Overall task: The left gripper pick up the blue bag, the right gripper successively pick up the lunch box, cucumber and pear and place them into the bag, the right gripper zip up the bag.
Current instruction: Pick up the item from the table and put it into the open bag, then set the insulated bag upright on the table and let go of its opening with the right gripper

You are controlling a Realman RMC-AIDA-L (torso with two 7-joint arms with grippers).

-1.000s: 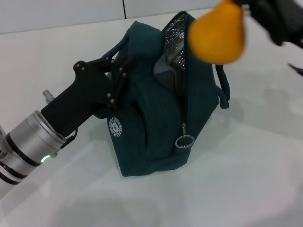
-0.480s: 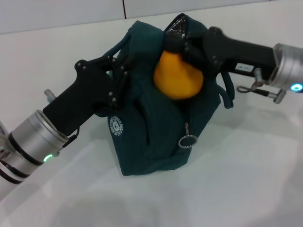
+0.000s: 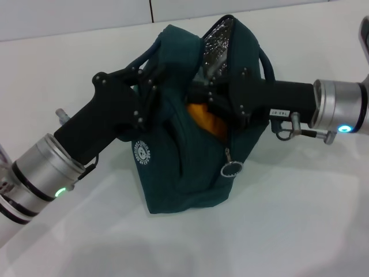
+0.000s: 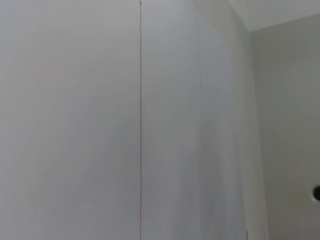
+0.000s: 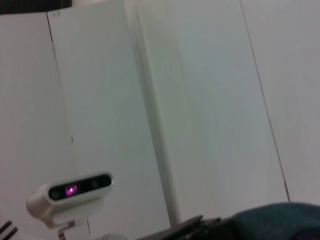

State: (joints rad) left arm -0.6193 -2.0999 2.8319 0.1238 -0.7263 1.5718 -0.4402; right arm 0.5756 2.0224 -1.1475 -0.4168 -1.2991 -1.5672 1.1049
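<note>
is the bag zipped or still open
Open: the dark teal fabric bag gapes, silver lining showing, with the orange pear and right tool inside.

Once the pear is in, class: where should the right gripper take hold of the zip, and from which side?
Probably the metal ring pull hanging low on the bag's front seam. It dangles clear of the fabric, so pinch it from the front, where the right gripper has open table.

the blue bag is really a dark teal soft bag, sitting upright on the white surface, top unzipped so the silver lining shows. small round white logo on its side, zipper pull with a metal ring hanging down the front. the orange-yellow pear sits just inside the opening, mostly hidden.
</note>
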